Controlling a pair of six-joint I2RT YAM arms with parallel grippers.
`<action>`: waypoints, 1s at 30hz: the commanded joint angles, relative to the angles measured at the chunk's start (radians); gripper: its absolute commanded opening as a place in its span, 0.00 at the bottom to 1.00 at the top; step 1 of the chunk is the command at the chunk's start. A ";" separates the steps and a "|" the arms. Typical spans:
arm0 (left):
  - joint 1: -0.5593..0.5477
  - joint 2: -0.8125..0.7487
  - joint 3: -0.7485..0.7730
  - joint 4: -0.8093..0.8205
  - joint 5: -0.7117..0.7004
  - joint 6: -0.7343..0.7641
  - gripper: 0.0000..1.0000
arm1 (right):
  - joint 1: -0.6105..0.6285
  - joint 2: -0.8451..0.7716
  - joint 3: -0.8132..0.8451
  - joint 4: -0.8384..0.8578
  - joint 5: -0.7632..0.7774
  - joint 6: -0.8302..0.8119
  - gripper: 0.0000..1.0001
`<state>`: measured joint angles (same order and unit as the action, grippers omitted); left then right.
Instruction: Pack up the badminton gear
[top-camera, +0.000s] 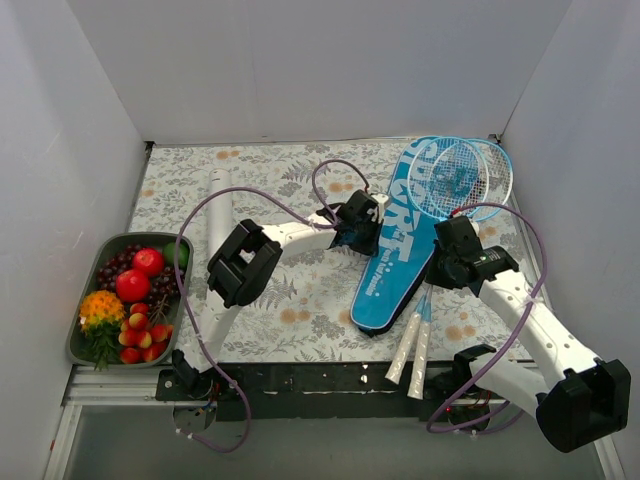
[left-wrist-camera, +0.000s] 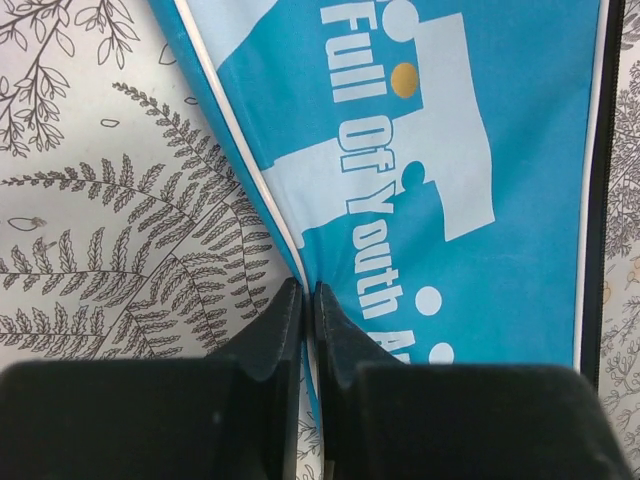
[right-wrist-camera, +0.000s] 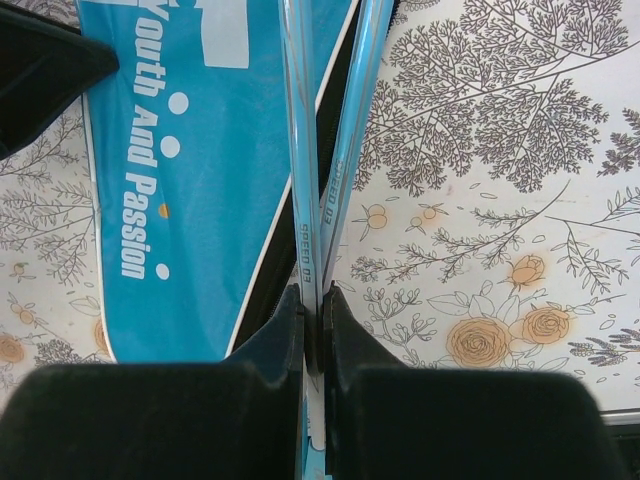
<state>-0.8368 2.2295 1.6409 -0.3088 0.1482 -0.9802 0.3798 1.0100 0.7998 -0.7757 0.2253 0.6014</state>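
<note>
Blue cover, white lettering, 2 light-blue rackets across its wide end

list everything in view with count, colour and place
rackets: 2, light-blue frames with silvery handles, right of centre, heads overlapping the cover's far end
cover: 1, blue with white lettering, flat, centre-right
tube: 1, white, left of centre
tray: 1, dark, near-left corner
fruit: a pile, red, orange, purple and green, in the tray
cloth: 1, pale floral, over the table
left gripper: 1, black, shut on the cover's left edge
right gripper: 1, black, shut on the racket shafts
</note>
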 joint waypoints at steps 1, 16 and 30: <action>0.011 0.010 -0.113 -0.093 -0.019 0.008 0.00 | -0.002 -0.034 -0.002 0.069 0.002 -0.005 0.01; 0.232 -0.359 -0.472 -0.050 -0.096 -0.048 0.00 | -0.002 0.058 0.018 0.124 -0.001 -0.023 0.01; 0.361 -0.668 -0.691 -0.093 -0.136 -0.037 0.00 | -0.085 0.300 0.098 0.245 -0.003 -0.052 0.01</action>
<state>-0.4808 1.6596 0.9726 -0.3630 0.0402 -1.0283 0.3305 1.2556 0.8337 -0.6403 0.2161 0.5632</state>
